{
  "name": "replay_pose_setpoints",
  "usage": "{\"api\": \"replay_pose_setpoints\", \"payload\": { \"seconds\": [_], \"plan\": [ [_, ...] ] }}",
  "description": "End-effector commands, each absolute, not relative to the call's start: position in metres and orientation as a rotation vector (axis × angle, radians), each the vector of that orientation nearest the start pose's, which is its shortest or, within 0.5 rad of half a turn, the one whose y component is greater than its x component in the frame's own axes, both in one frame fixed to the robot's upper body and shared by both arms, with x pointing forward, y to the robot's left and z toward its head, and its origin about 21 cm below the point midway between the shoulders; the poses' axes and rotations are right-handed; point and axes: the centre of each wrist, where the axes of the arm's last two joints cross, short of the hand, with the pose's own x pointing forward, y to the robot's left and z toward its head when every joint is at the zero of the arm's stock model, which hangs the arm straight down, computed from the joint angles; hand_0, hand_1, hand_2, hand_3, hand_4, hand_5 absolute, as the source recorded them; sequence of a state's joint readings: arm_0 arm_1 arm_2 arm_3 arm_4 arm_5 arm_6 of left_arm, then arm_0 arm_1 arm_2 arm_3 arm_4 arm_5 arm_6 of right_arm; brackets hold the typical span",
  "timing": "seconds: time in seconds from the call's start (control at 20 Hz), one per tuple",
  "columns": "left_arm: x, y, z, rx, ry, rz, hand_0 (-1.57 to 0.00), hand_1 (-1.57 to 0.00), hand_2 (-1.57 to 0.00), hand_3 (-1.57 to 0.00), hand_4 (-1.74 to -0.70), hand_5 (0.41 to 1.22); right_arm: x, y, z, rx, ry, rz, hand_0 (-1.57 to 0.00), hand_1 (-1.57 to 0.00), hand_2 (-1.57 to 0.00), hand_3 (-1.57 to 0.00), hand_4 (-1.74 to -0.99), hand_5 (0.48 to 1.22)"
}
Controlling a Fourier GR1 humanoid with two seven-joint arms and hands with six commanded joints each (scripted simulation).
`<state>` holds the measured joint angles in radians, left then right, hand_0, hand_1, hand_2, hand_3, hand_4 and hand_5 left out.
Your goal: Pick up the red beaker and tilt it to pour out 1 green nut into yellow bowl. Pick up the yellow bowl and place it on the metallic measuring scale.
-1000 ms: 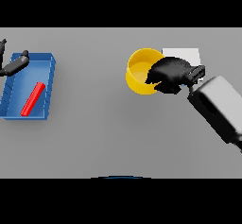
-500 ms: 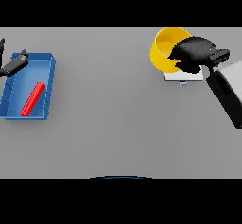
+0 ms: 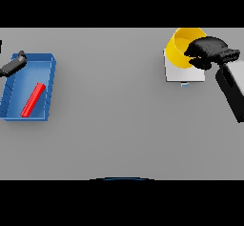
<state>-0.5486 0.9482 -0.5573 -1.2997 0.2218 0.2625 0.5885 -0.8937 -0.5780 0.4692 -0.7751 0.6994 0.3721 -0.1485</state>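
Round glossy yellow bowl [image 3: 180,48] in curled right hand [image 3: 206,52] over flat square scale [image 3: 177,73]

I can read no text, label, brand, number or sign anywhere here. The yellow bowl [image 3: 180,48] has a plain surface, and the metallic measuring scale [image 3: 183,73] under it is plain as well; no digits can be made out on it. The blue tray [image 3: 48,84] and the red beaker [image 3: 33,99] inside it carry no marking.
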Motion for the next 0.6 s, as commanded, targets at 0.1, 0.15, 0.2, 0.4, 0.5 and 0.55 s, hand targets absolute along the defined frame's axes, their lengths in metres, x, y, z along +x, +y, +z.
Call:
{"api": "replay_pose_setpoints", "payload": {
  "seconds": [0.1,0.15,0.2,0.4,0.5,0.55],
  "plan": [
    [0.338,0.33,0.131,0.766,-1.051,-0.525,0.0,0.0,0.0,0.0,-0.81,0.749,0.434,-0.277,0.107,-0.683,-1.085,1.629,-1.57,-1.57,-1.57,-1.41,-1.724,1.221],
    [0.339,0.331,0.132,0.771,-1.045,-0.524,0.0,0.0,0.0,0.0,-0.8,0.743,0.435,-0.278,0.102,-0.682,-1.085,1.629,-1.57,-1.56,-1.57,-1.43,-1.725,1.221],
    [0.339,0.331,0.131,0.765,-1.048,-0.526,0.0,0.0,0.0,0.0,-0.8,0.737,0.436,-0.276,0.1,-0.683,-1.075,1.626,-1.57,-1.55,-1.57,-1.46,-1.726,1.221],
    [0.339,0.327,0.131,0.759,-1.051,-0.521,0.0,0.0,0.0,0.0,-0.81,0.728,0.439,-0.278,0.09,-0.689,-1.051,1.599,-1.57,-1.48,-1.57,-1.51,-1.727,1.221],
    [0.338,0.328,0.134,0.759,-1.059,-0.52,0.0,0.0,0.0,0.0,-0.81,0.734,0.439,-0.278,0.086,-0.679,-1.05,1.601,-1.55,-1.42,-1.57,-1.48,-1.721,1.221],
    [0.339,0.329,0.135,0.762,-1.054,-0.522,0.0,0.0,0.0,0.0,-0.81,0.734,0.44,-0.279,0.086,-0.673,-1.051,1.603,-1.53,-1.4,-1.57,-1.32,-1.725,1.221]
  ]
}}
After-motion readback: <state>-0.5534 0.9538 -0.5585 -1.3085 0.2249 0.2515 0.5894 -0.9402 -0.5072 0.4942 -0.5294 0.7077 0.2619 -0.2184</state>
